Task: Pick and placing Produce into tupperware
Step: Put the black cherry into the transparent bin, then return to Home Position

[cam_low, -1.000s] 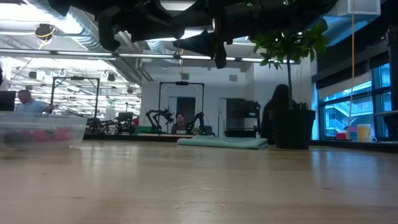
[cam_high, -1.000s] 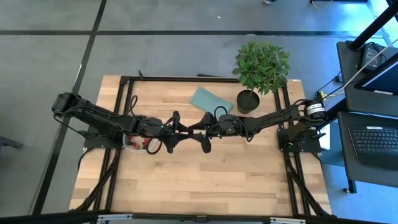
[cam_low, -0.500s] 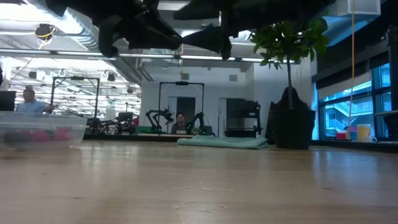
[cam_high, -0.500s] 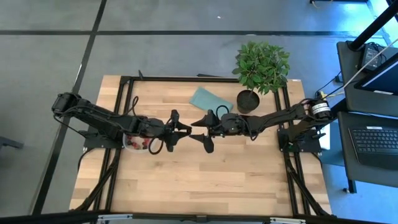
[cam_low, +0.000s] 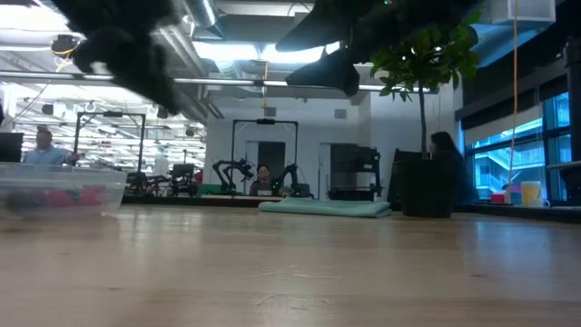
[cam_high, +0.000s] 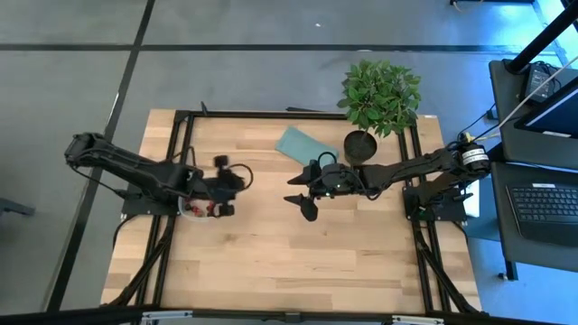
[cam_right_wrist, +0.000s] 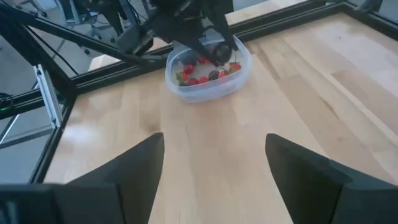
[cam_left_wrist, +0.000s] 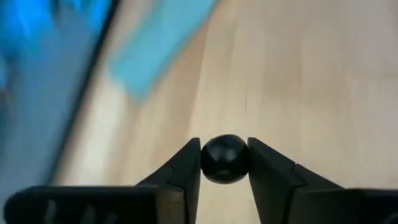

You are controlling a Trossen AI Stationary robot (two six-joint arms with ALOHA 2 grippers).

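Left hand (cam_left_wrist: 224, 163) pinching a dark, round, glossy berry (cam_left_wrist: 224, 159) between its two fingertips, held above bare wood of the worktop (cam_high: 298, 253). From overhead, poised just off the far-right edge of the tupperware (cam_high: 192, 208), on the left half of the worktop. From the right wrist, seen hanging in front of the container's open top.

Tupperware clear and shallow, resting flat on the wood, already holding a heap of produce (cam_right_wrist: 207, 70): mostly red berries, a few dark ones, bits of green. At table height, visible at far left as a translucent dish (cam_low: 62, 193) with pink-red shapes inside.

Right hand (cam_high: 303, 191) up in the air over the middle of the worktop, fingers spread wide with nothing between them, pointing toward the container yet well apart from it. Both fingers in plain sight in its own wrist camera, bare wood in the gap.

Flat teal pad (cam_high: 302, 144) lying on the far side of the worktop, just left of a dark pot (cam_high: 359, 144) carrying a leafy green plant (cam_high: 380, 94). Pad and pot near each other, not touching the container.

Beyond the worktop, a room with other robot arms (cam_low: 234, 171) and a seated person (cam_low: 40, 145) at far left.
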